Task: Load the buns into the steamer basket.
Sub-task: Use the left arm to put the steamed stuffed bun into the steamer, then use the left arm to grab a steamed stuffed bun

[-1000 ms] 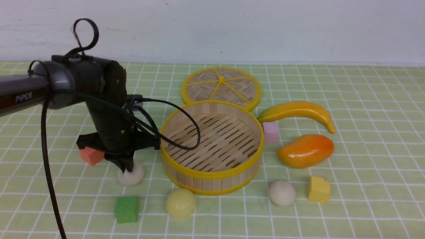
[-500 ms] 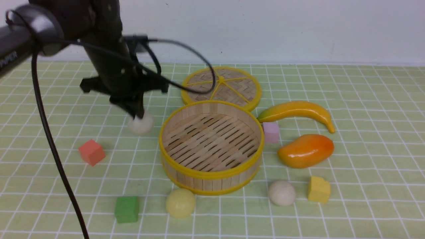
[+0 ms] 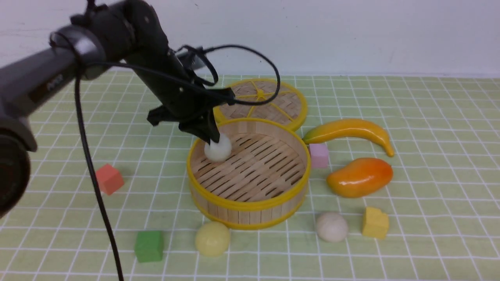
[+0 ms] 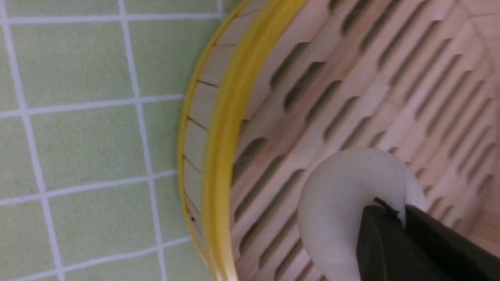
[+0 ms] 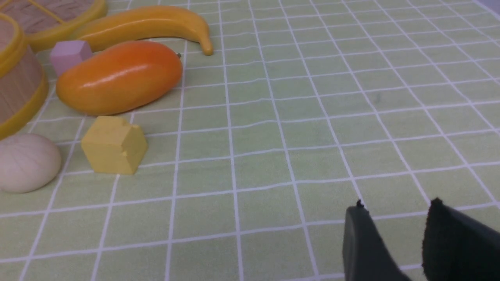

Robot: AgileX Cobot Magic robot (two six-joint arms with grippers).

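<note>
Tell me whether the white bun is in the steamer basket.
Over it, unreleased: the left claw pinches the white bun above the steamer basket floor; contact cannot tell.

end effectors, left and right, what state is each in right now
Left end effector: closed on a white bun, over the steamer basket.
Right end effector: open, empty.

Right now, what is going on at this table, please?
The left claw is shut on a white bun and holds it over the floor of the steamer basket, just inside its rim. It has not let go yet. Two more lie on the cloth in front of the basket: a pale yellow bun and an off-white bun. The right claw is open and empty, low over the cloth.
</note>
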